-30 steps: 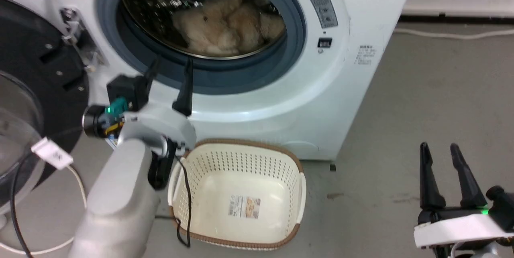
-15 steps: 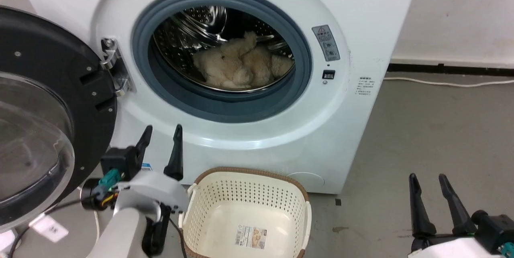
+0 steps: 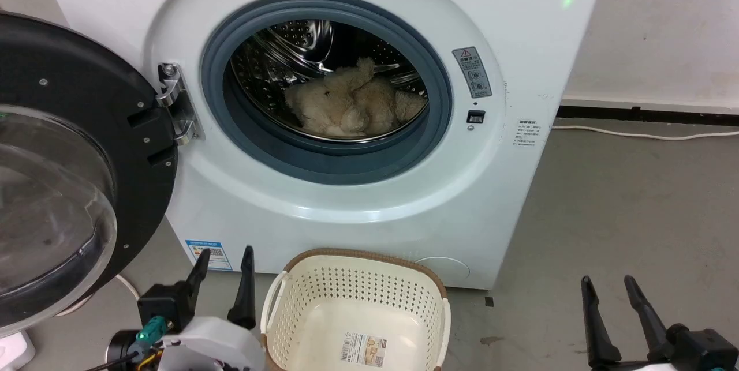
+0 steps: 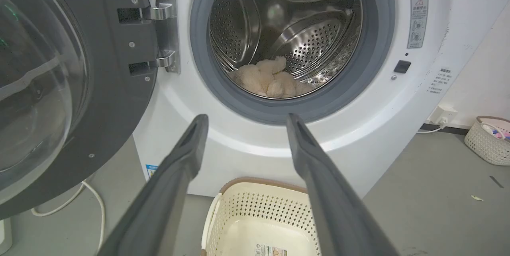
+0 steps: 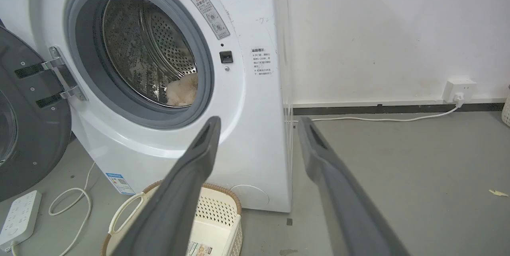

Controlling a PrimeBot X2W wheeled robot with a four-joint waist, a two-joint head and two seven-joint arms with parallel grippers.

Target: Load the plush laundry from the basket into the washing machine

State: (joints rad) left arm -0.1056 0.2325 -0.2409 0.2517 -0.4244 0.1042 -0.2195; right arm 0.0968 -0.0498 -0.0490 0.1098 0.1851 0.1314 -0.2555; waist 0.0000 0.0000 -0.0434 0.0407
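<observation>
Plush (image 3: 346,108) lies low in drum (image 3: 277,53) of washer (image 3: 404,215). Door (image 3: 75,157) swung out at washer's left, on hinge (image 3: 176,105). Basket (image 3: 358,257) on floor (image 3: 635,198) just in front of washer, below the opening. L gripper (image 3: 226,251) just left of basket; R gripper (image 3: 607,280) well to its right. Cable (image 3: 635,134) along wall (image 3: 664,25), behind & right of washer

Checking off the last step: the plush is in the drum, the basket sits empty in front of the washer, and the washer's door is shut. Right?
Not quite: the door is swung wide open, as the head view shows. The plush laundry does lie inside the washing machine, and the basket sits empty in front of it.
</observation>
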